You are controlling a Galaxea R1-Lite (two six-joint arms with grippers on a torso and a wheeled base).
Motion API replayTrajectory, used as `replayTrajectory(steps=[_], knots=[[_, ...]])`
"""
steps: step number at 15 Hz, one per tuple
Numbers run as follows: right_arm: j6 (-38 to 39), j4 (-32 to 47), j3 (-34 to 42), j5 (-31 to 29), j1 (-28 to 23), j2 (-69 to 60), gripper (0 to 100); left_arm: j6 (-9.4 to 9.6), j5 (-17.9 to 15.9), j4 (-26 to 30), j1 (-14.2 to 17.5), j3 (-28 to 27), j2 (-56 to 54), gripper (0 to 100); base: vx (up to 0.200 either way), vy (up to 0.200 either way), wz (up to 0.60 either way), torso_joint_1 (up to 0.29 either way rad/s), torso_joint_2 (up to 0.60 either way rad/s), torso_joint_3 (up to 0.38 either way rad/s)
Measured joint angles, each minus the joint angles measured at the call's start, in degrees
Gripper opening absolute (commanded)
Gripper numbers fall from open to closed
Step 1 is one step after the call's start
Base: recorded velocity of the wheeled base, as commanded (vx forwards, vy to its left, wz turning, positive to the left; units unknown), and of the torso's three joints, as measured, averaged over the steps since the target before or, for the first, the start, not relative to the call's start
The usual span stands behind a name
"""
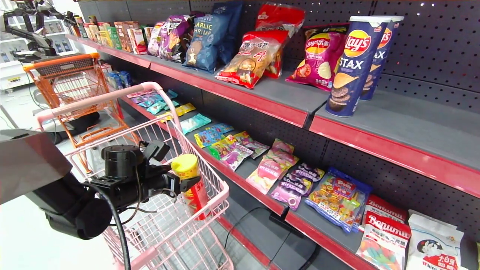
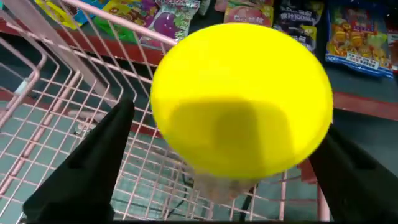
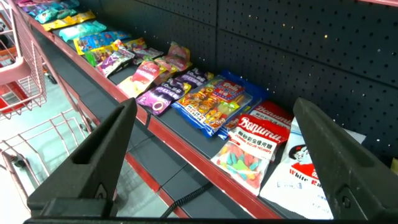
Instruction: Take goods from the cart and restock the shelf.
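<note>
A red can with a yellow lid (image 1: 186,167) stands upright just inside the front rim of the pink cart (image 1: 215,195). My left gripper (image 1: 185,180) is open around it just under the lid. In the left wrist view the yellow lid (image 2: 242,93) sits between the two black fingers (image 2: 93,162), with the cart's wire floor below. My right gripper (image 3: 216,106) is open with nothing between its fingers. It hangs before the lower shelf (image 3: 186,149), over the candy bags (image 3: 214,102).
The upper shelf (image 1: 285,97) carries snack bags and two tall blue chip cans (image 1: 352,63); its grey board runs on to their right. Flat candy bags (image 1: 277,172) line the lower shelf. An orange cart (image 1: 71,86) stands behind the pink one. A black cable (image 1: 262,228) lies on the floor.
</note>
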Motion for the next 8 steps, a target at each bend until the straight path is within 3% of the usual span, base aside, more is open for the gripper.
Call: replayTrajectory(steps=[3, 4, 8], knots=[[0.0, 0.0, 0.0, 0.1, 0.0, 0.0, 100, -0.11, 0.3, 0.0, -1.6, -2.1, 1.8, 100, 0.0, 0.0, 0.0, 0.0, 0.0, 0.0], [0.0, 0.0, 0.1, 0.1, 0.0, 0.0, 100, -0.16, 0.4, 0.0, -2.1, -2.5, 2.3, 0, 0.0, 0.0, 0.0, 0.0, 0.0, 0.0], [0.0, 0.0, 0.1, 0.1, 0.0, 0.0, 100, -0.28, 0.9, -0.8, -2.6, -2.1, 3.7, 0, 0.0, 0.0, 0.0, 0.0, 0.0, 0.0]])
